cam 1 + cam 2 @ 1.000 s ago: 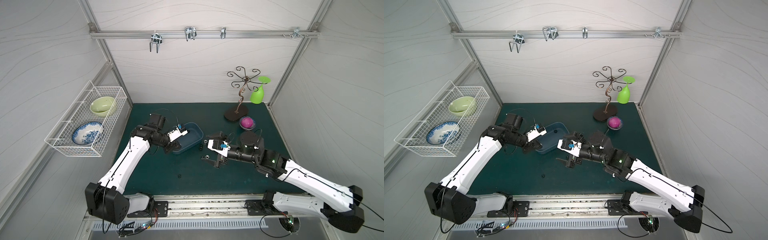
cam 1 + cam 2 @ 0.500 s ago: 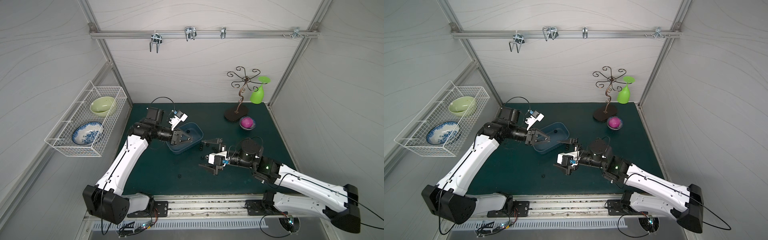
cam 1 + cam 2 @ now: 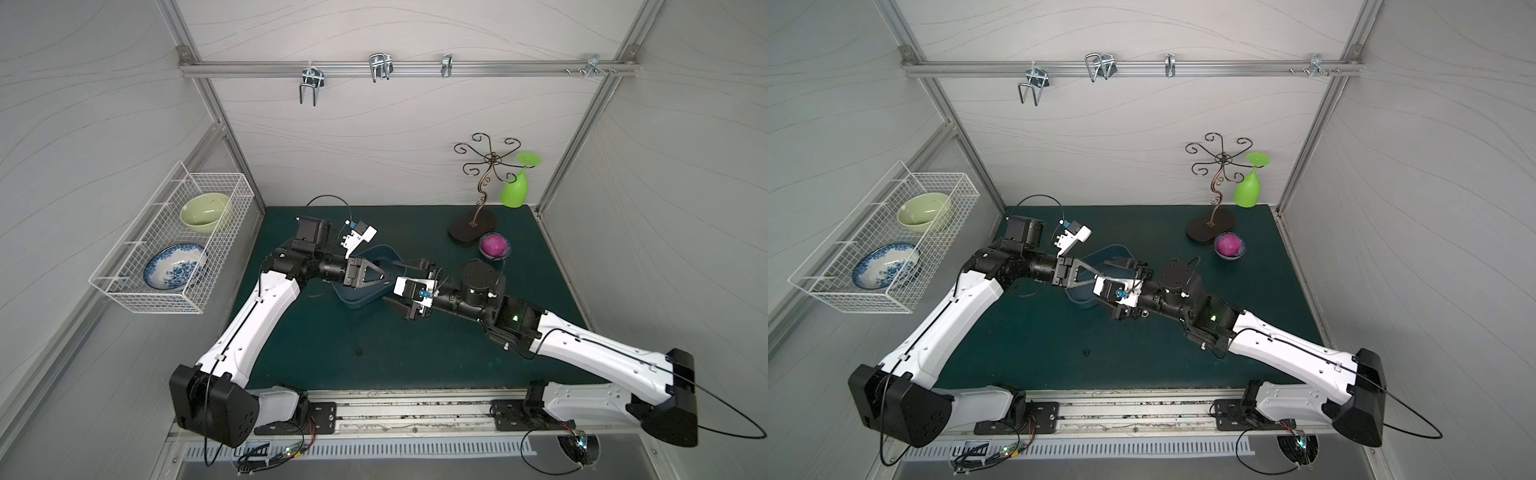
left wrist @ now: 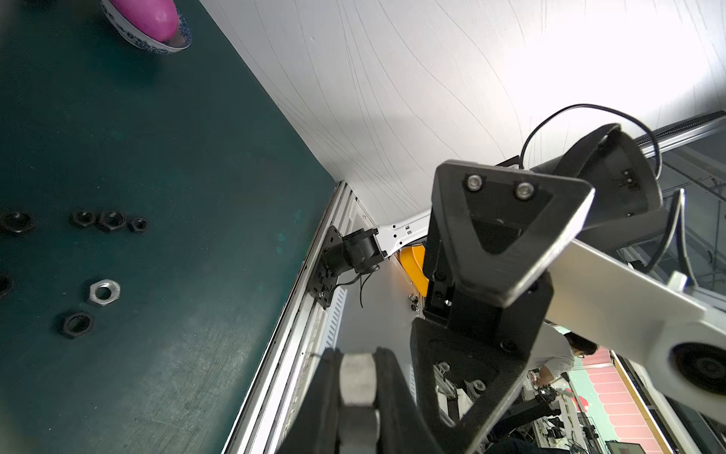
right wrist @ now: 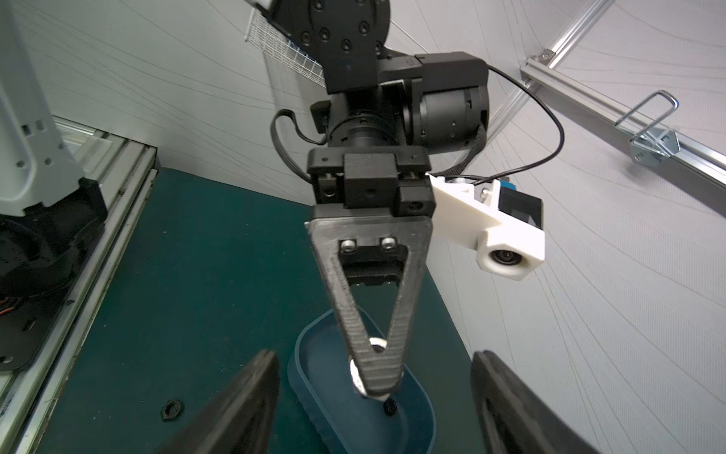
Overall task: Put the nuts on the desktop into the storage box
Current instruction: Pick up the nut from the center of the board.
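- The left gripper (image 5: 376, 379) is clamped on a silver nut (image 4: 355, 375), which is pinched edge-on between its two dark fingertips.
- Its tip hangs over the hollow of the storage box (image 5: 418, 416) (I cannot tell whether it touches the tub's floor). One black nut (image 5: 390, 407) lies inside the box, just beside the tip.
- The right gripper (image 5: 373, 355) faces it from the other side of the box. Its fingers (image 5: 251, 397) stand wide apart and grip nothing. In the right wrist view the left tip shows in the gap between them.
- More nuts (image 4: 112, 219) lie scattered on the desktop (image 3: 374, 374). The left wrist view shows several black ones and a loose silver one (image 4: 104, 291), all flat and outside the box.
- A lone nut (image 3: 359, 352) (image 3: 1086, 352) sits toward the front edge in both top views, well apart from the box.
- A small bowl (image 3: 505, 249) holding a magenta ball (image 3: 492, 244) stands near the back right corner.
- A wire basket (image 3: 124, 291) hangs on the left wall.
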`<action>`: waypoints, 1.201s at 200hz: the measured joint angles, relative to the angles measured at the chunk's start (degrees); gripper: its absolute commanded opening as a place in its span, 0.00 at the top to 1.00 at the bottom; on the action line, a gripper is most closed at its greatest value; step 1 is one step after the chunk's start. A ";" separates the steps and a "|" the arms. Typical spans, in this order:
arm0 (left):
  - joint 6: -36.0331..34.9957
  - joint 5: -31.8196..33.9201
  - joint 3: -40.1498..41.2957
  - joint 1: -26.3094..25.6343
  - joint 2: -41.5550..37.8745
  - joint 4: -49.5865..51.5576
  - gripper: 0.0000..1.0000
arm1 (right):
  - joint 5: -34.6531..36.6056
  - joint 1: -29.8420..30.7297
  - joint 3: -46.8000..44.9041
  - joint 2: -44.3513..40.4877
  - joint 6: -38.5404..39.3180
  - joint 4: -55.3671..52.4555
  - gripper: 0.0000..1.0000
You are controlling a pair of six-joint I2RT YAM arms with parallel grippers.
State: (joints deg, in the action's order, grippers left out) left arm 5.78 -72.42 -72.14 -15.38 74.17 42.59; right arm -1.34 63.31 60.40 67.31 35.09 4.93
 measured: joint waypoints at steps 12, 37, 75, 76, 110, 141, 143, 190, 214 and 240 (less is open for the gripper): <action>-0.04 0.00 0.00 -0.02 0.00 0.02 0.92 | 1.05 0.00 0.87 1.05 0.17 -1.60 0.28; -0.92 0.44 0.00 -0.02 0.00 0.87 0.92 | 2.43 -0.20 3.32 2.97 1.46 -7.45 0.28; -2.19 2.10 0.00 -0.20 0.00 2.27 0.92 | 2.45 -0.79 5.16 3.15 2.97 -11.96 0.36; -2.23 2.14 0.00 -0.24 0.00 2.34 0.92 | 2.45 -0.81 5.18 3.15 2.93 -12.02 0.36; -3.80 2.69 -0.04 -1.36 0.00 4.04 0.92 | 2.40 -1.09 6.78 4.26 3.72 -14.27 0.41; -6.05 3.89 -0.24 -2.69 0.02 5.88 0.92 | 2.16 -1.14 8.04 5.53 3.98 -15.67 0.48; -6.16 3.98 -0.28 -2.75 0.02 6.03 0.92 | 2.14 -1.14 8.07 5.60 3.93 -15.80 0.48; -8.35 4.94 -1.09 -3.50 0.20 7.67 0.92 | 0.48 -1.14 8.33 5.95 4.39 -17.94 0.65; -8.70 5.18 -1.16 -3.52 0.22 8.00 0.92 | 0.11 -1.14 8.33 5.97 4.81 -18.36 0.73; -8.59 5.62 -1.16 -3.52 0.33 8.24 0.90 | -0.09 -1.14 8.33 5.99 5.46 -18.75 0.82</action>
State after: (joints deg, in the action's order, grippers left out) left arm -2.81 -66.81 -73.30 -18.90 74.50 50.83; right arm -1.43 62.17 68.73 73.30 40.56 -13.82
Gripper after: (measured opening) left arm 0.164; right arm 0.280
